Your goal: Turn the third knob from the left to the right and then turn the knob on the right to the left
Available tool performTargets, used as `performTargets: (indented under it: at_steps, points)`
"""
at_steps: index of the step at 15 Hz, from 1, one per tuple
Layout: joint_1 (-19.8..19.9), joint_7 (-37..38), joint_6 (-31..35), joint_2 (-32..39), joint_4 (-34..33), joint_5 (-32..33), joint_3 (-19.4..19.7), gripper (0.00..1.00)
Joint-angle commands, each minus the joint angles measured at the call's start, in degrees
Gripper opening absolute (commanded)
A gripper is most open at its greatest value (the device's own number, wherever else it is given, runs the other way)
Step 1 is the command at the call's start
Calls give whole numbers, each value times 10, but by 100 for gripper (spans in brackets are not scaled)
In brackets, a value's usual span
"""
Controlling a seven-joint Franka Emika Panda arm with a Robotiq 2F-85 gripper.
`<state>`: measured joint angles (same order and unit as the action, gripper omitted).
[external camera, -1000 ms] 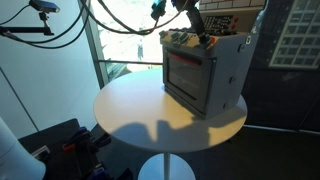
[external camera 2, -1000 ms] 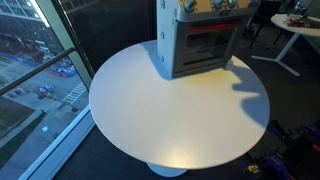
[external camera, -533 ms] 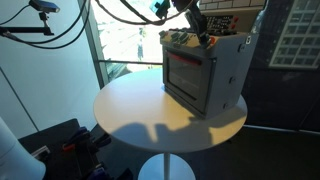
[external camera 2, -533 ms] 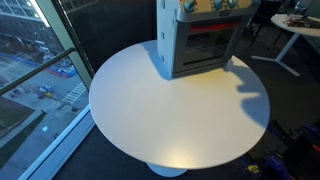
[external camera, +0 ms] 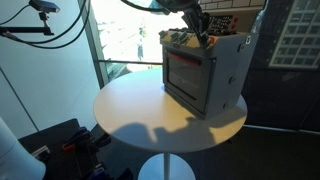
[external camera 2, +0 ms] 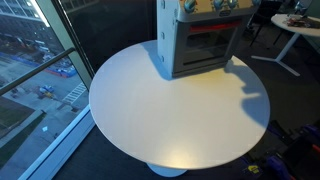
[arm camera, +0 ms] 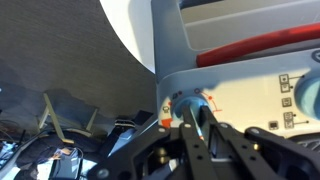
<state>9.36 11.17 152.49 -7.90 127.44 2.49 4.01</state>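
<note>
Toward the far right of the round white bench [external camera: 130, 115] stands the grey plastic toy oven [external camera: 205, 75] (a red handle bar [arm camera: 260, 45] runs across its door). At the oven's top control strip, in the wrist view, the dark pincer [arm camera: 198, 108] stands narrow around a small light blue round knob [arm camera: 186, 100]. It grips the knob.

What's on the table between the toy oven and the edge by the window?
Nothing. The white table is bare from the toy oven to its edge near the window, seen in both exterior views.
</note>
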Motion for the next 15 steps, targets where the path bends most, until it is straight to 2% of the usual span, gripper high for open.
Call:
performTargets:
  at_steps: [1,6,9,15]
  points:
    - [-8,-40,-47,-20,-6,-4,11,40]
    - [-12,-60,-136,-48,-13,-15,16,77]
    - [-13,-64,-213,-65,-26,-20,17,99]
    - [-13,-53,-364,-91,-59,-11,14,100]
